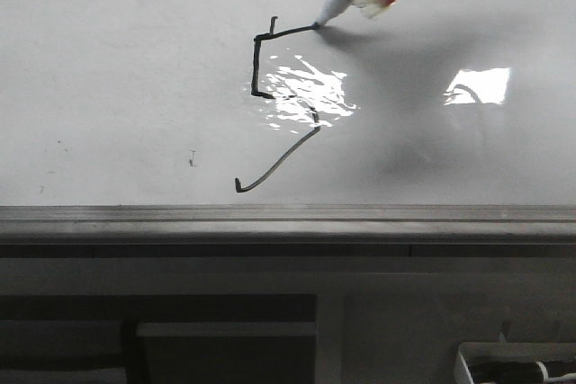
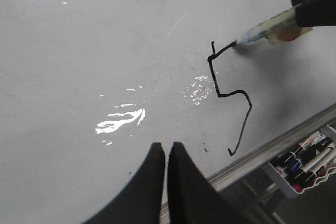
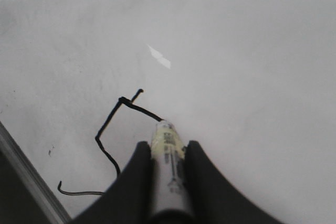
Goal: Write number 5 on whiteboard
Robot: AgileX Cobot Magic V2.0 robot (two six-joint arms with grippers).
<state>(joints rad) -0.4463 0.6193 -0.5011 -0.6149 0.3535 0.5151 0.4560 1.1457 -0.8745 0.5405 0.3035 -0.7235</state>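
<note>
Nearest my front camera I see the grey metal strip (image 1: 288, 215), a dull ribbed band along the lower edge of the whiteboard (image 1: 117, 69), which is broad, flat, glossy and broken by hard white glare. On it sits the number 5 (image 1: 270, 96), a thin black angular line with a flat top bar, straight left stroke and long hooked tail. My right end effector (image 3: 168, 169) pinches the marker (image 3: 167, 156), a pale cylindrical barrel, tip touching the bar's end. My left end effector (image 2: 167, 156) hovers with matte black fingers pressed together. Beside the board's edge a white tray (image 2: 310, 174) holds markers.
</note>
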